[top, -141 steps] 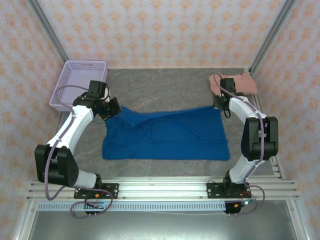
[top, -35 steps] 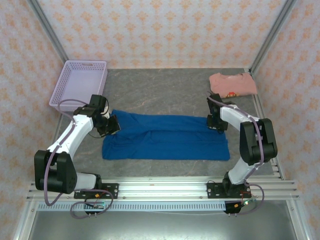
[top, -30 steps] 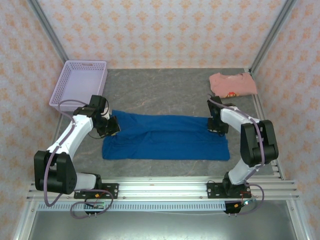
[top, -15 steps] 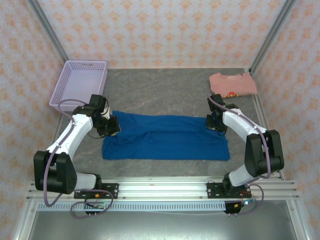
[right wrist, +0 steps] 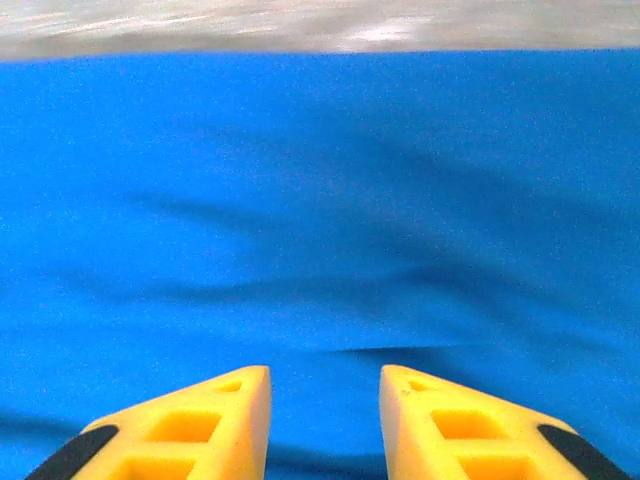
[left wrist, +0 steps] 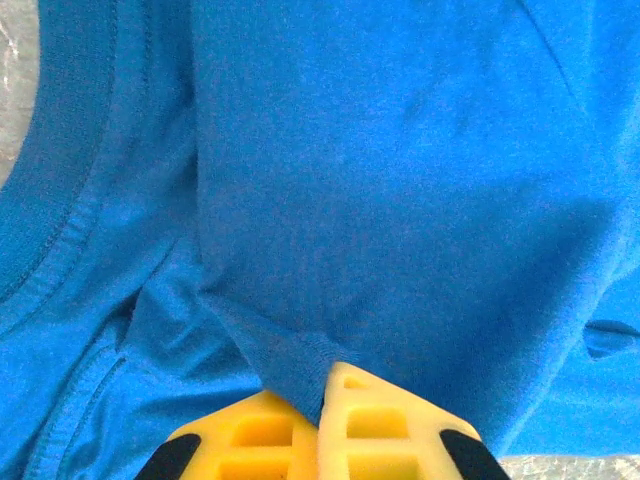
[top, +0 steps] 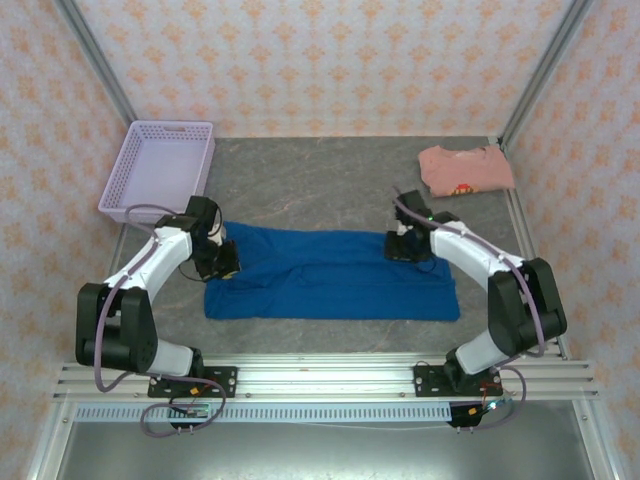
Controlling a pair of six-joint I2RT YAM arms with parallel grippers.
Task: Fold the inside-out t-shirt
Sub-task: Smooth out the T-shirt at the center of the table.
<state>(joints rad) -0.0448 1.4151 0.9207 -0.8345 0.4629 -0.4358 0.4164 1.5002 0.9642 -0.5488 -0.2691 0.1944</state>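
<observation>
The royal-blue t-shirt lies folded lengthwise into a long band across the middle of the grey table. My left gripper sits low at the band's left end, shut on a pinch of the blue cloth, which rises into the seam between its yellow fingers. Beside that pinch run a stitched hem and the ribbed collar. My right gripper hovers over the band's upper edge right of centre; it is open, with flat blue fabric showing between the fingers and nothing held.
A folded salmon-pink shirt lies at the back right corner. A lavender plastic basket stands at the back left. Bare grey tabletop stretches behind the blue band, and a narrower strip in front of it.
My right gripper has let go of the shirt's right end, opened, and slid left along the upper edge. The left gripper has stayed shut on the cloth, shifting down and towards the front.
</observation>
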